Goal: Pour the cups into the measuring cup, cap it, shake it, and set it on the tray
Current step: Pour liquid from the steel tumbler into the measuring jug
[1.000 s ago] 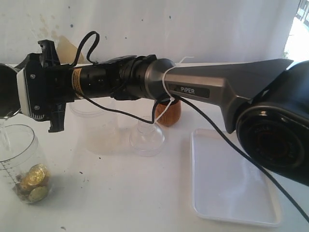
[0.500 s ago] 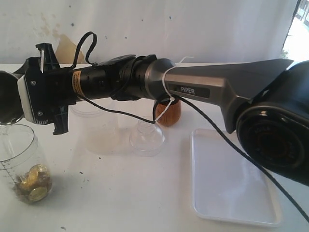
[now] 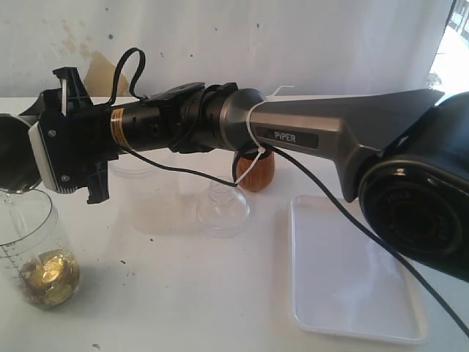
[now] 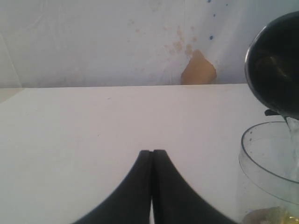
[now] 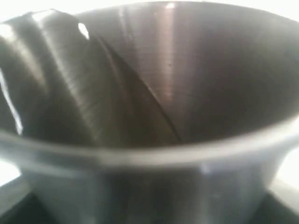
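Note:
My right gripper (image 3: 33,150) has reached across to the far left and is shut on the steel tumbler (image 3: 13,154), which is tipped mouth-down over the measuring cup (image 3: 33,249). The tumbler's inside, with water still in it, fills the right wrist view. A thin pale streak runs from its lip into the measuring cup (image 4: 268,163), which holds gold coins (image 3: 47,275). The tumbler (image 4: 275,65) also shows in the left wrist view. The brown wooden cup (image 3: 256,170) stands behind the right arm, partly hidden. The white tray (image 3: 352,271) lies at the right. My left gripper (image 4: 152,151) is shut and empty beside the measuring cup.
A frosted plastic cup (image 3: 146,198) and a small clear funnel-shaped piece (image 3: 222,209) stand under the right arm. The arm and its black cable (image 3: 308,176) span the table above them. A white wall with a brown stain (image 4: 198,70) closes the back.
The right wrist has turned a little, with the tumbler still over the measuring cup. The coins in the cup lie about as high as before.

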Controlling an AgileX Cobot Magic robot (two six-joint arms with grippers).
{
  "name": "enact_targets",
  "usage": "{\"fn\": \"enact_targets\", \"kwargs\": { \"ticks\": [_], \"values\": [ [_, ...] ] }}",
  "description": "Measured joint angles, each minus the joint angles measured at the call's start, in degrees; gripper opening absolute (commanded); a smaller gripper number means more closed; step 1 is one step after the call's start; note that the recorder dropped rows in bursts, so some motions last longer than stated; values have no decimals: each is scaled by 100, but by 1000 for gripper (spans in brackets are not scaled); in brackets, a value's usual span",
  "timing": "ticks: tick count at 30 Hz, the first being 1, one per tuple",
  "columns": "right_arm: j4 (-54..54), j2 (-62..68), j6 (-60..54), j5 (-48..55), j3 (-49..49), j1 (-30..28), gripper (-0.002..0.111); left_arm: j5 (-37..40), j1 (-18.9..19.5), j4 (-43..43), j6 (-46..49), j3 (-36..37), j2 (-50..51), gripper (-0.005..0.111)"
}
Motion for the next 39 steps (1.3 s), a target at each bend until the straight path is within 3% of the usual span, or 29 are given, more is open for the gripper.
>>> {"fn": "enact_targets", "kwargs": {
  "ticks": [39],
  "values": [
    [0, -14, -924, 142, 0, 0, 0, 0, 0, 0, 0, 0, 0, 0]
  ]
}}
